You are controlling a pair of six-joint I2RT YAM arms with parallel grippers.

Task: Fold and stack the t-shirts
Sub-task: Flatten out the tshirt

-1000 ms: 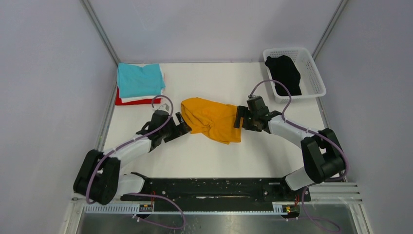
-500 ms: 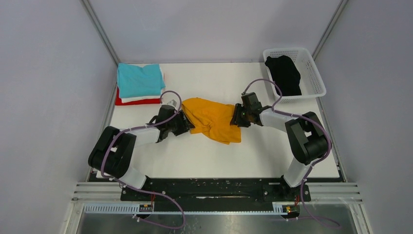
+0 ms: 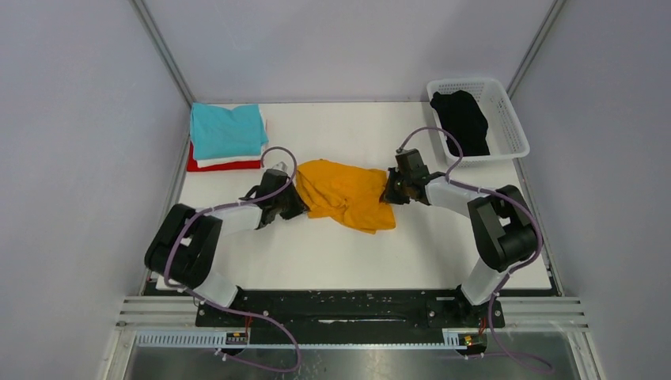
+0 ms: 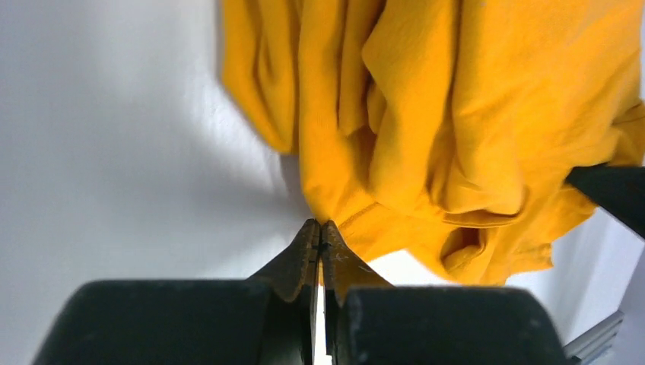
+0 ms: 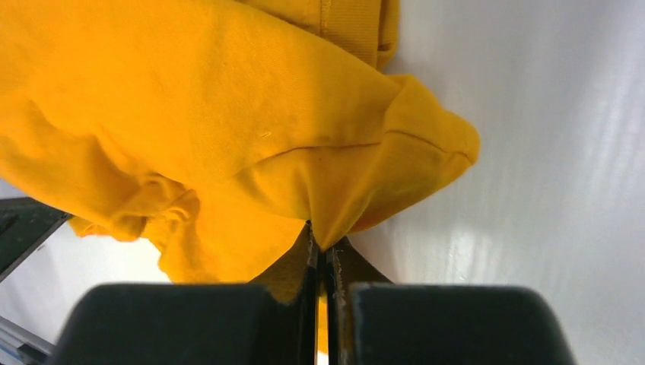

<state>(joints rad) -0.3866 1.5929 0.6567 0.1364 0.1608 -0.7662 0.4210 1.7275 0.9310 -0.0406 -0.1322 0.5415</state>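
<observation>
A crumpled mustard-orange t-shirt (image 3: 346, 192) lies mid-table. My left gripper (image 3: 294, 202) is at its left edge; in the left wrist view the gripper (image 4: 321, 228) is shut with a thin fold of the shirt's (image 4: 456, 114) hem pinched at the tips. At the shirt's right edge, my right gripper (image 3: 388, 192) is also shut; the right wrist view shows the gripper (image 5: 325, 245) closed on a peak of the orange cloth (image 5: 190, 114). A folded teal t-shirt (image 3: 227, 129) tops a white one (image 3: 231, 161) and a red one (image 3: 207, 165) at the back left. A black t-shirt (image 3: 460, 119) lies in the basket.
The white lattice basket (image 3: 510, 119) stands at the back right corner. Grey walls with metal posts close in the table on three sides. The white table (image 3: 332, 245) is bare between the shirt and the arm bases.
Both arms reached in to the orange shirt's edges. Both grippers went from wide open to shut on the cloth, and the shirt bunched slightly.
</observation>
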